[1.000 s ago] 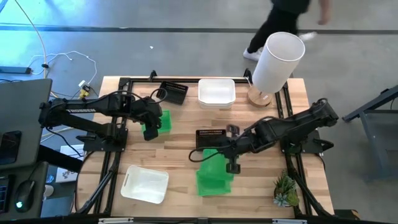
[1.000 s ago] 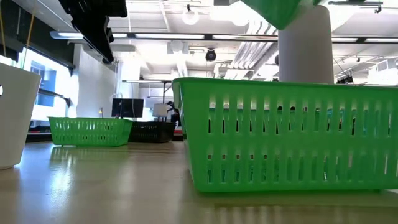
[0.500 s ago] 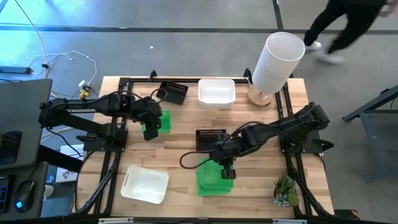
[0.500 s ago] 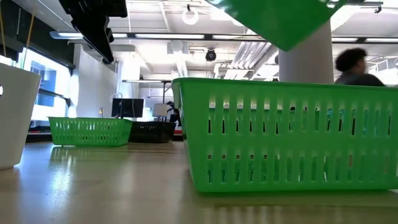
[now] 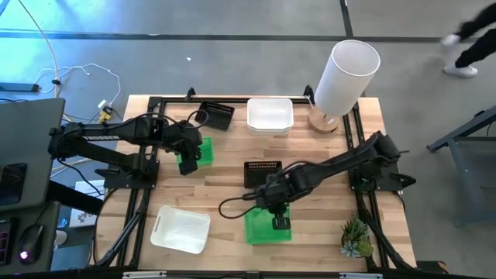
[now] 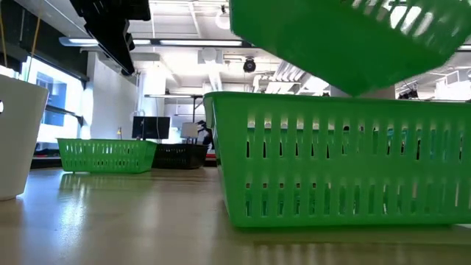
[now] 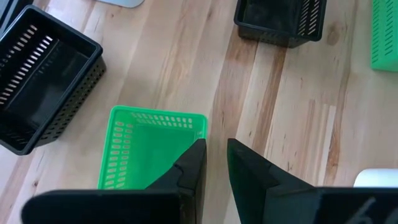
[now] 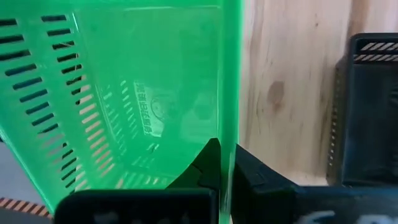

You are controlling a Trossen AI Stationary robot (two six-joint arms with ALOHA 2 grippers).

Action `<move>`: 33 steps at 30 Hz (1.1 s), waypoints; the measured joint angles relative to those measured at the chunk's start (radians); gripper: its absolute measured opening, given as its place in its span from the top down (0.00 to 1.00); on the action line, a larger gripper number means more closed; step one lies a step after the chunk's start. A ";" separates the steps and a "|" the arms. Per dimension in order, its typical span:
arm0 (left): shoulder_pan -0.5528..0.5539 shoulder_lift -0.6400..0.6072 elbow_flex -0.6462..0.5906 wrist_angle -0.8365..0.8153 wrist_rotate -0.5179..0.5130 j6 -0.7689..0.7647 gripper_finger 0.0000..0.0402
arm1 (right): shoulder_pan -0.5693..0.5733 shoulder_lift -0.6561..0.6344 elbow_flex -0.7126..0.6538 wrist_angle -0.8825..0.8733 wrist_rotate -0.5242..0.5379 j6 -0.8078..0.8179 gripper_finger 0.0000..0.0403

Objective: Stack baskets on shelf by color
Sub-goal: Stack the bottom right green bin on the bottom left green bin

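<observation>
My right gripper (image 5: 280, 219) is shut on a bright green basket (image 6: 338, 37), which hangs tilted just above a second green basket (image 6: 338, 162) standing on the table's near middle (image 5: 260, 231). Whether the two touch, I cannot tell. A third green basket (image 5: 204, 150) stands at the left, and my left gripper (image 7: 214, 158) hovers over its edge, narrowly open with nothing between its fingers. Two black baskets (image 5: 263, 172) (image 5: 215, 115) and two white ones (image 5: 270, 114) (image 5: 181, 229) stand on the wood. My right gripper pinches one side wall of the green basket at its rim (image 8: 229, 118), with one finger inside the basket and one outside. The fingers come from above, slanting down. The basket is off the table and tilted, one corner (image 6: 360, 90) lowest.
A tall white cylinder (image 5: 346, 76) stands at the far right corner and a small plant (image 5: 356, 237) at the near right. Black frame rails (image 5: 139, 209) run along the table's sides. A person's legs (image 5: 473, 39) pass beyond the far right.
My right gripper has come down and a little toward the table's near edge, tipping steeper, still shut on the green basket. The basket has sunk, still tilted, until it hangs close over the standing green basket. Beyond the table a person has walked off to the right.
</observation>
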 joint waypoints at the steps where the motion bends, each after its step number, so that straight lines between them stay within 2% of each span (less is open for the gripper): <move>1: 0.000 0.000 0.000 0.000 0.000 0.000 0.87 | 0.000 0.007 0.000 0.008 -0.006 -0.002 1.00; 13: 0.000 0.000 0.000 0.000 0.000 0.001 0.87 | 0.000 0.065 0.000 -0.014 -0.018 -0.022 1.00; 25: 0.000 0.000 0.000 0.000 -0.001 0.003 0.87 | 0.005 0.076 -0.001 -0.120 0.050 -0.044 1.00; 33: 0.000 0.000 0.000 0.000 -0.004 0.003 0.87 | 0.008 0.076 -0.001 -0.123 0.049 -0.095 1.00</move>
